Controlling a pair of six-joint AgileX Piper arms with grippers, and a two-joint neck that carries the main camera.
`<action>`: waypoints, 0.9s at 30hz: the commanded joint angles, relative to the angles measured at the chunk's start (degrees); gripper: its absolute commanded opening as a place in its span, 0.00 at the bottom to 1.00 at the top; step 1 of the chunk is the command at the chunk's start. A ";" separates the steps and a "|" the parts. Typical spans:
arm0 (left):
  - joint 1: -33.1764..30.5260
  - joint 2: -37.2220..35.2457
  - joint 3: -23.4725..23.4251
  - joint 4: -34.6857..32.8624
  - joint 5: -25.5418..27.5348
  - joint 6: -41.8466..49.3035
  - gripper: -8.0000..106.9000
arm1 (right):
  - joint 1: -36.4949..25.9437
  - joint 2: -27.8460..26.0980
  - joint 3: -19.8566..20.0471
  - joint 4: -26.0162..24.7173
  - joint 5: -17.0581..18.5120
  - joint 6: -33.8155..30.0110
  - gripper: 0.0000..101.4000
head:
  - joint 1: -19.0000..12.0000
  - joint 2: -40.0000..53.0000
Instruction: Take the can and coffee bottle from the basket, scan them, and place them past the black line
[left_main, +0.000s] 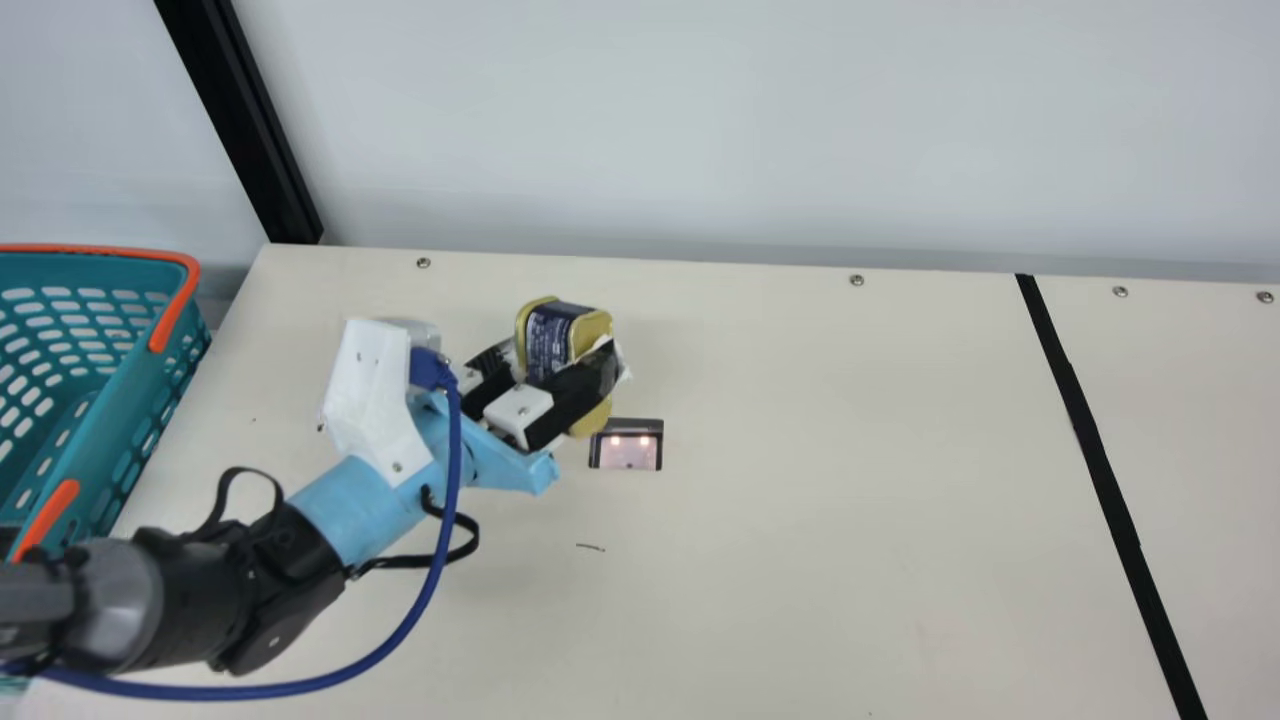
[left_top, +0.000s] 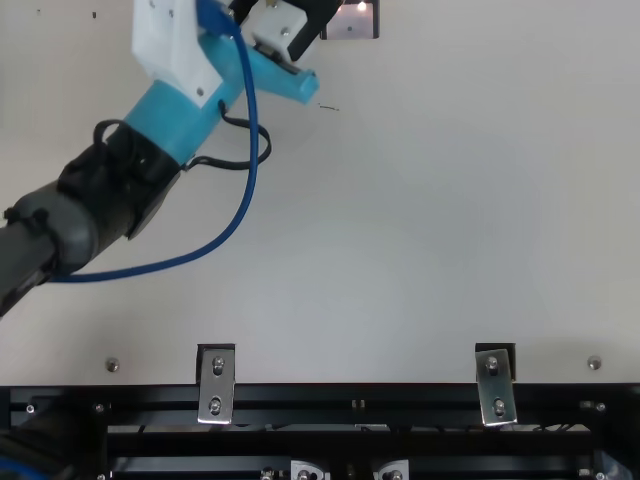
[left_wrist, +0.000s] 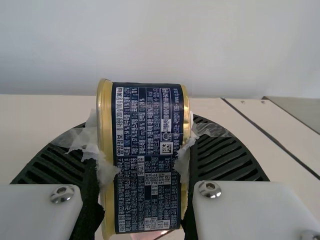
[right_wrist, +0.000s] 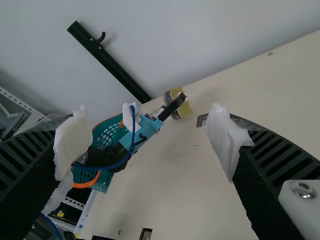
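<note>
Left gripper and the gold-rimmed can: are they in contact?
Touching: the left wrist view shows the can clamped between the two ribbed fingers of the left gripper, one against each gold rim.

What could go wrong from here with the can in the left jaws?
The can might slip or twist: ragged white padding bunches between it and the left jaws, so the hold may be uneven.
It is close to the lit scanner in the main view, so a low move could bump it.
The blue cable hangs in a wide loop and might snag on the swing towards the black line.
</note>
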 joint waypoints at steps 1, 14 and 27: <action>-0.13 1.12 -1.44 0.07 -0.29 -0.38 0.16 | 0.00 0.00 0.00 0.00 0.00 0.00 1.00 | -0.19 -0.51; -2.10 7.47 -11.04 -0.23 1.44 -1.75 0.16 | 0.00 0.00 0.00 0.00 0.00 0.00 1.00 | -0.19 -0.51; -2.89 10.39 -15.02 0.61 2.84 -2.59 0.16 | 0.00 0.00 0.00 0.00 0.00 0.00 1.00 | -0.19 -0.51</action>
